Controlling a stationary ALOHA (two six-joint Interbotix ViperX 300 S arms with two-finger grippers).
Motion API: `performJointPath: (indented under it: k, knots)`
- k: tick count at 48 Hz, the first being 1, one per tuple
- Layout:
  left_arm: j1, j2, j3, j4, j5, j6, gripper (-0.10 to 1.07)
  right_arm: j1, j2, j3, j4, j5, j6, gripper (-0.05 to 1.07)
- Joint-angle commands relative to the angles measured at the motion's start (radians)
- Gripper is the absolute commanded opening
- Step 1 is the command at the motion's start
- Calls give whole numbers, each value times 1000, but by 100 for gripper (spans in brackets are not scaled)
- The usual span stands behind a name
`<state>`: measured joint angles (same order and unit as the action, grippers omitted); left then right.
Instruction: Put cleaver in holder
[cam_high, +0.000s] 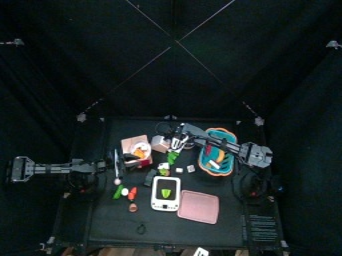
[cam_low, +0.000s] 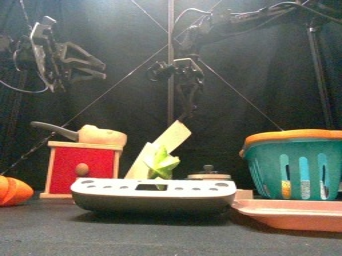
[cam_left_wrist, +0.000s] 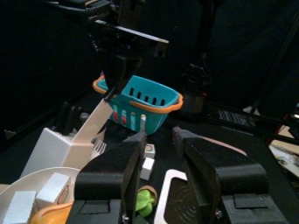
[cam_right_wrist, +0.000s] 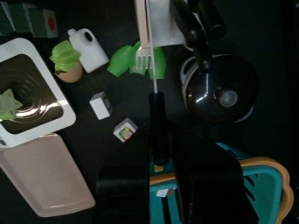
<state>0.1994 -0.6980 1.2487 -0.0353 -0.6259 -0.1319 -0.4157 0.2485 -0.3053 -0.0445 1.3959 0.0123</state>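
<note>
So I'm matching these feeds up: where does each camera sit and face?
Top: overhead, straight down; both arms, teal basket.
Front: table edge, level; arms hang behind white scale.
Left wrist: on the left arm, past its open tool toward the basket.
Right wrist: looks down its tool gripping the cleaver.
All four share the basket.

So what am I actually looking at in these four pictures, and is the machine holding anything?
It is a robot with two black arms at a small table. One picture looks straight down, one looks level from the table's front edge, and two come from cameras on the wrists. On the table are a teal basket, a pink tray, a red box and a white dish. The right gripper holds a long dark-handled tool pointing down. The left gripper waits open and empty.
</note>
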Motion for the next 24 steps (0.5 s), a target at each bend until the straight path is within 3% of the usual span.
performJointPath:
  k: [1,12,24]
  knots:
    - [2,2,-11,-2,-3,2,74,-14,-28,-37,2,-34,5,50]
    - [2,2,-9,0,-3,2,74,-28,-26,-31,54,-80,3,56]
    - [3,2,-9,0,-3,2,74,-38,-21,-26,86,-138,3,72]
